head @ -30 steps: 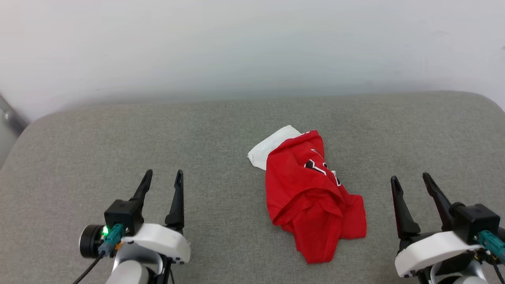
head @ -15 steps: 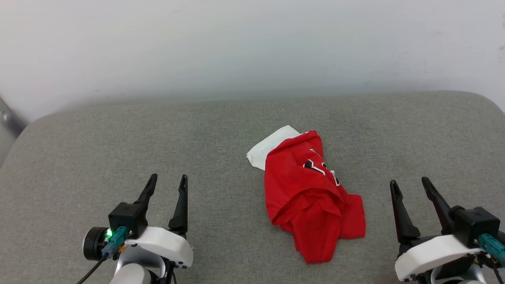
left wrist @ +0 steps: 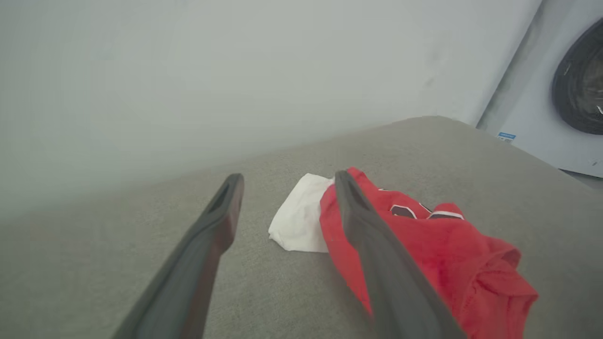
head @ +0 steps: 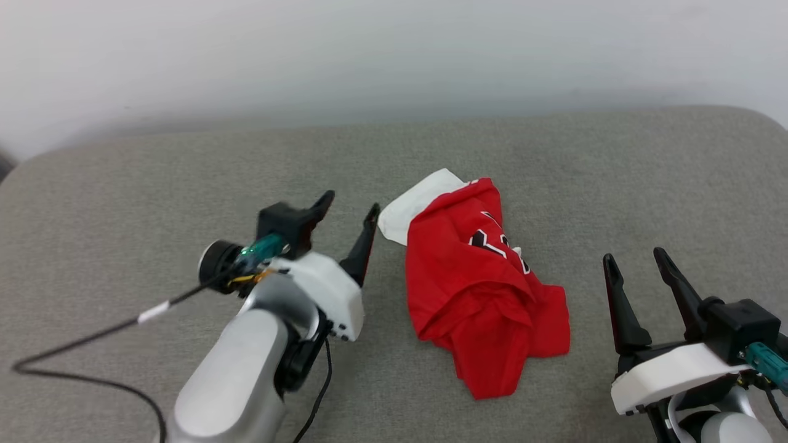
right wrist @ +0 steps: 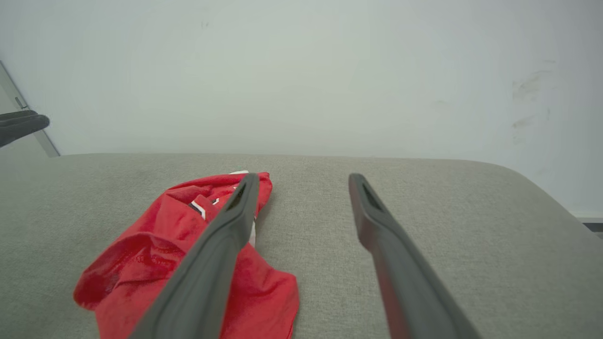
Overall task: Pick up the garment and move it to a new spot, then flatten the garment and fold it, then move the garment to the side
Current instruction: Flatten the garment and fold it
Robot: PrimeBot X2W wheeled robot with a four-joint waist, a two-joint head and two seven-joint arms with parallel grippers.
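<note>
Garment (head: 480,289): crumpled heap mid worktop (head: 123,203), white sleeve (head: 412,206) at far left, lettering (head: 492,246) mostly lost in folds.
Left pincer (head: 351,203): spread, empty, tips blurred, just left of sleeve.
Right pincer (head: 635,255): spread, empty, right of garment.

The dark two-fingered left gripper (head: 352,203) now sits farther from the near edge of the grey padded surface (head: 123,203), just beside the white sleeve (head: 414,202) of the red jersey garment (head: 474,289). The head view is shifted too.

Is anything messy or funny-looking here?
Yes, the shirt is messy. It lies scrunched in a heap on the grey pad, one white sleeve poking out at its far end, and its black print half hidden in folds. Nothing looks spilled or broken.
</note>
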